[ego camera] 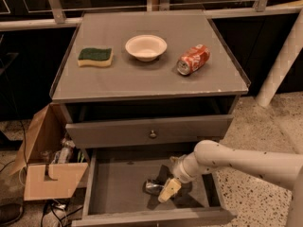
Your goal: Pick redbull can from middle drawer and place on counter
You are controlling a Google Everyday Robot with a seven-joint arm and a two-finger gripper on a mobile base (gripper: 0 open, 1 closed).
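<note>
We see the robot's white arm (246,162) come in from the right side, low down by the floor. It reaches to the left and bends down at the wrist into the middle drawer (91,186), which is pulled out wide. The gripper (163,189) is down inside the drawer tray, near the middle and toward the front. It points down and to the left.

The redbull can (152,187) lies on its side on the drawer floor. It is right at the tip of the gripper, on the gripper's left as we look. The gripper is wide open, and it does not have hold of the can.

Above it is the top drawer (118,132) with a small round knob (152,134). It is open a little bit.

On the counter (142,79) we see a yellow and green sponge (95,56) on the left, a white bowl (146,47) in the middle, and an orange-red soda can (193,59) lying on its side on the right. They are well apart.

A cardboard box (47,178) sits on the floor to the left of the cabinet.
</note>
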